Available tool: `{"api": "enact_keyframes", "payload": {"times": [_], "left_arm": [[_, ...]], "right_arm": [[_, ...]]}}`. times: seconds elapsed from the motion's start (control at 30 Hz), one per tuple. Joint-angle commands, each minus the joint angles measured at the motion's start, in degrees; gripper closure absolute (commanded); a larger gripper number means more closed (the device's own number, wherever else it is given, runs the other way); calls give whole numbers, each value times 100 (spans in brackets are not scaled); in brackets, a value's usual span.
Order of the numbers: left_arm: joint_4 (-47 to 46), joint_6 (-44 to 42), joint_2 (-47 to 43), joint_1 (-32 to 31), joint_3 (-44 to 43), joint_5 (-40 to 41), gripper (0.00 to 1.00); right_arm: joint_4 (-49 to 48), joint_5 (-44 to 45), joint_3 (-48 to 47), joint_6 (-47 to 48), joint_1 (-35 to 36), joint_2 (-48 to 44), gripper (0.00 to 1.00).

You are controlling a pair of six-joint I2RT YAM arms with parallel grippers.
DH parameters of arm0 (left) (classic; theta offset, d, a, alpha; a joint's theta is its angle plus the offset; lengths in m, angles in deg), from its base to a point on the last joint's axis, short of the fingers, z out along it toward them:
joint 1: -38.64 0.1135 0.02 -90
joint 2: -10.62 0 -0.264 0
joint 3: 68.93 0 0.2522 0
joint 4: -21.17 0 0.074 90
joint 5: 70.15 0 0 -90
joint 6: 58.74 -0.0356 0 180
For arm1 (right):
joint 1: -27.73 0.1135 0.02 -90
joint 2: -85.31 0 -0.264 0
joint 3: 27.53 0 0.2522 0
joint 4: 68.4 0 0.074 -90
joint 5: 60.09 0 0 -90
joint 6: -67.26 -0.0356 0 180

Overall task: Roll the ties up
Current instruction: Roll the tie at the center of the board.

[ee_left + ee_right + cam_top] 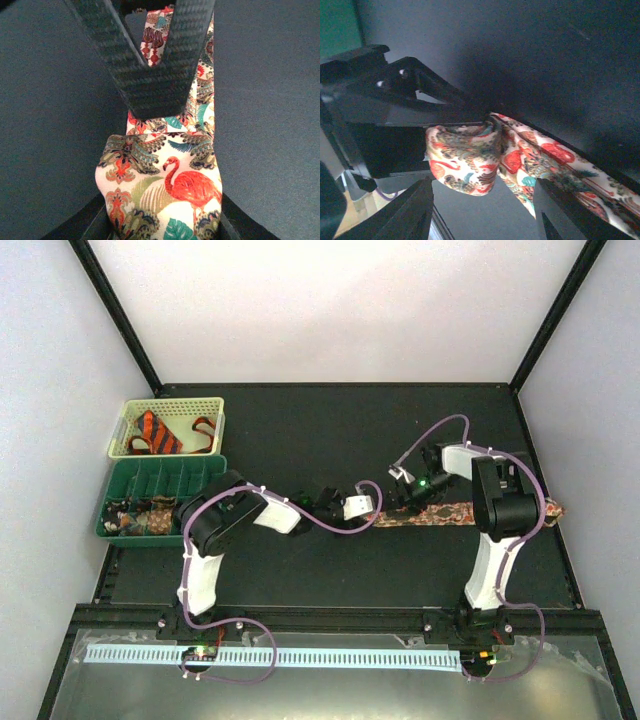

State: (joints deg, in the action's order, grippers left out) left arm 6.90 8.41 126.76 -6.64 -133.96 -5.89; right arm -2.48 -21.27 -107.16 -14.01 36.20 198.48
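On black table (300, 430) | flat printed fabric tie (450, 512) | woven-carbon left gripper (160, 95) pinching

Robot lab cell, plain white walls (330, 310), black-framed black table (330, 430), 2 mounted arms

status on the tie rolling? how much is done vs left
Done: several dark, patterned ties appear coiled in the green divided tray. In hand: the flamingo-print tie lies along the table; the left hand pinches its end, where the right wrist view shows a first fold or curl started, right hand close by. Left: nearly all its length, plus the orange striped tie loose in the cream basket.
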Motion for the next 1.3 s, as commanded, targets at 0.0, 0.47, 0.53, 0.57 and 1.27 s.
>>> {"api": "enact_keyframes", "payload": {"times": [0.0, 0.47, 0.53, 0.57, 1.27], "left_arm": [[854, -221, 42, 19, 105, 332, 62], [1033, -273, 108, 10, -13, 322, 60], [1031, -274, 108, 17, -21, 322, 60], [1034, -280, 107, 19, -30, 321, 60], [-1174, 474, 607, 53, -112, -814, 25]], "right_arm": [[-33, 0, -81, -157, 157, -269, 44], [-383, 477, -299, -419, 494, 267, 91], [-382, 547, -251, -404, 454, 276, 98], [-363, 574, -225, -390, 420, 273, 98], [-266, 977, 136, -223, 107, 657, 99]]}}
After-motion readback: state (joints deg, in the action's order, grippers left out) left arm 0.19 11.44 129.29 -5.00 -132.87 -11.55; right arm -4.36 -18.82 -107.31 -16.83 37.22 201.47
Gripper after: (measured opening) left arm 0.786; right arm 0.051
